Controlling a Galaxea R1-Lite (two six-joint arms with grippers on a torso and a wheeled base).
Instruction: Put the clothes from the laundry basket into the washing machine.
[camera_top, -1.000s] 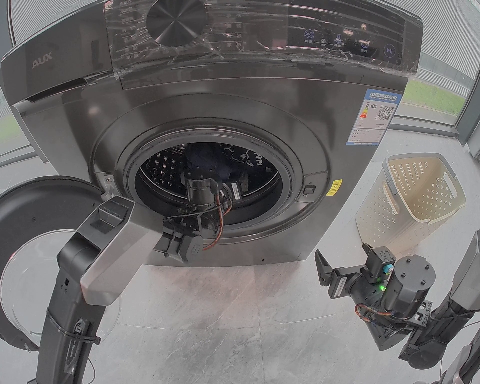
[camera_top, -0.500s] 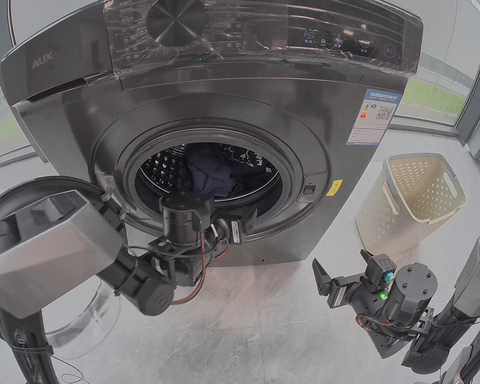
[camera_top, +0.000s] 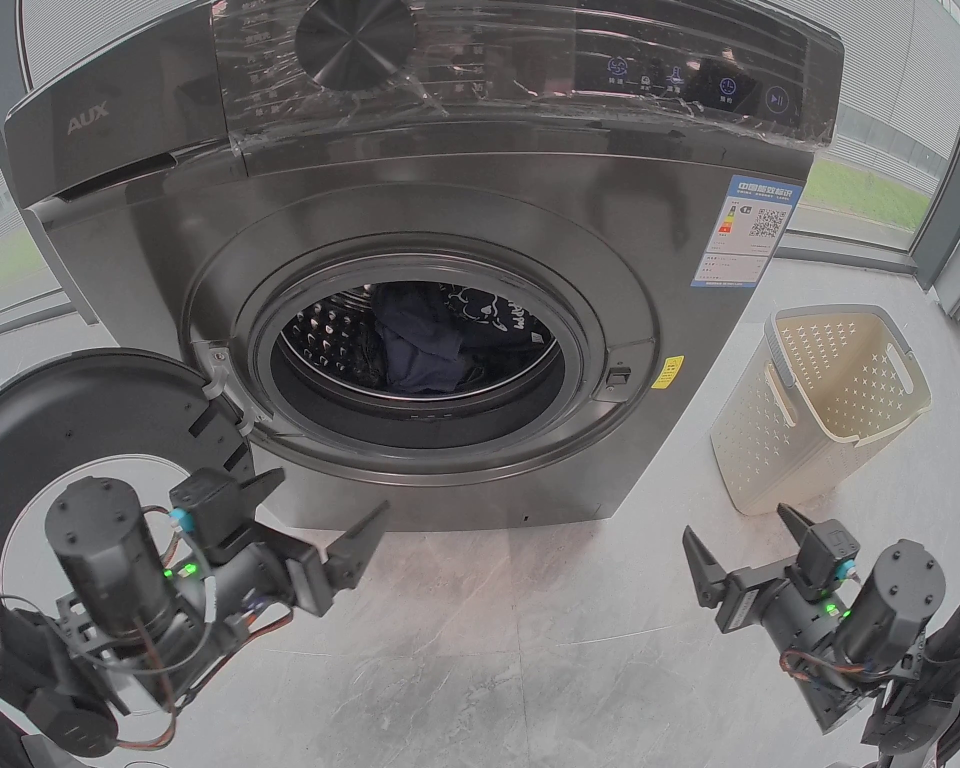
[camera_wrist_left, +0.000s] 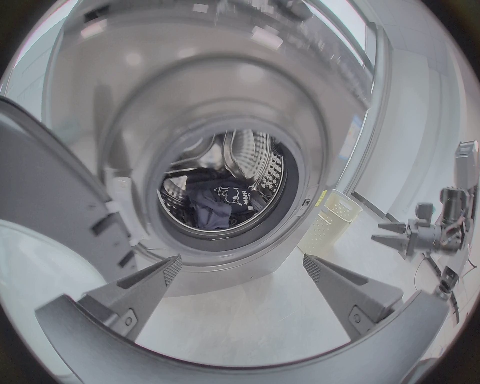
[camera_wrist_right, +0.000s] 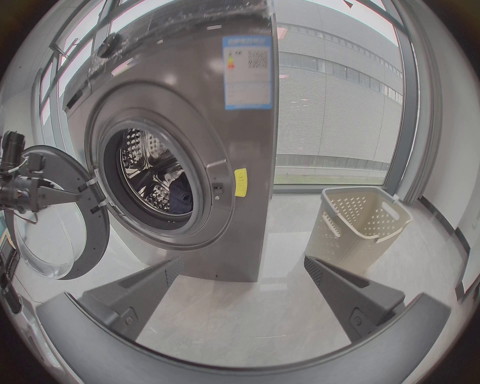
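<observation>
Left gripper (camera_top: 320, 500): nearest, high over the floor (camera_top: 520, 640) in front of the open door; jaws wide apart, nothing in them.
Right gripper (camera_top: 740, 528): high over the floor near the basket, not touching it; jaws wide apart, empty.
Door (camera_top: 100, 420): swung open to the machine's left, hinged at the left rim of the opening.
Laundry basket (camera_top: 760, 430): on the floor just beside the washing machine's right front corner, upright, mouth up. No clothes on the inner walls that show.
Washing machine (camera_top: 480, 200): at the far side of the floor, opening unobstructed.
Clothes (camera_top: 425, 340): dark bundle, one piece with white print, lying low in the drum, wholly inside the rim.
Done: load looks to be in the drum and the basket looks emptied, so probably at or near the end.
Left: at most a check of the basket; the task does not ask to shut the door.
Hidden: basket bottom partly behind its near wall, so a small item can't be ruled out. Drum is dark behind the bundle. Garment count can't be told.
</observation>
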